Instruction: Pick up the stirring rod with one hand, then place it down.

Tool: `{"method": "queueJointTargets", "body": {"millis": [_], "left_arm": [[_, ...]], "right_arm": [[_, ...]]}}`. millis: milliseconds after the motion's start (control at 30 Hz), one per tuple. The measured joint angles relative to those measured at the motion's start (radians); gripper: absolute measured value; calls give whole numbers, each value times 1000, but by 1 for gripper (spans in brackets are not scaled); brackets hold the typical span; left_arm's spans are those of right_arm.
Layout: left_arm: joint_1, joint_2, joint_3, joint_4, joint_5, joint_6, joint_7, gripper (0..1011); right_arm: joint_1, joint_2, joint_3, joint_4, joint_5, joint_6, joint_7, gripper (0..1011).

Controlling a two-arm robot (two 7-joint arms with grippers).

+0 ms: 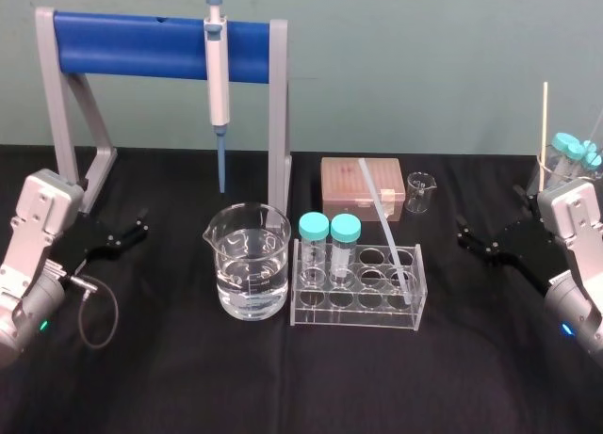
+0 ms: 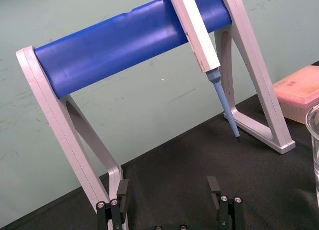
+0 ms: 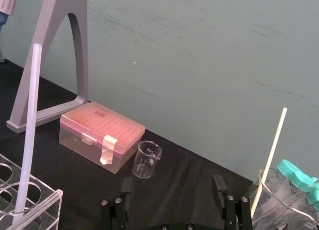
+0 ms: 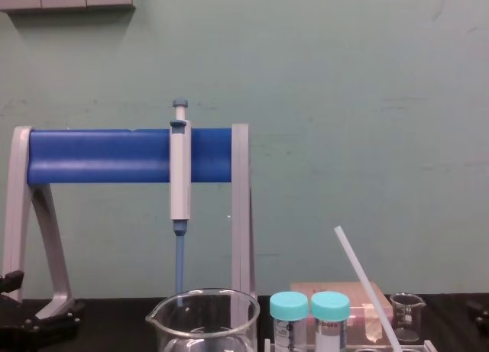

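Head view: stirring rod aslant in tube rack, top twd rear-left.

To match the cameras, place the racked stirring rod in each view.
Head view: stirring rod leans in the rack, centre-right.
Chest view: slants up beside the teal caps.
Right wrist view: rises from the rack, near the stand's leg.
Left wrist view: pink tip box, the shared landmark, past the stand's leg.

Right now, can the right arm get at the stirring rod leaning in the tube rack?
Probably yes. The right tool sits open just right of the rack, and the rod leans with its upper part clear above the rack's right end. Nothing stands between them; the small beaker is farther back.
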Motion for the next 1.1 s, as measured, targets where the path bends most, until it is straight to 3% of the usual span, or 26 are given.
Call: {"method": "queueJointTargets", "body": {"millis": [933, 1100], "left_arm": [[0, 0, 0, 0, 0, 0, 0, 1000], [0, 0, 0, 0, 0, 0, 0, 1000]], "right_arm": [[0, -2, 4, 0, 0, 0, 2, 1000], [-6, -13, 30, -9, 39, 11, 37, 1000]]}}
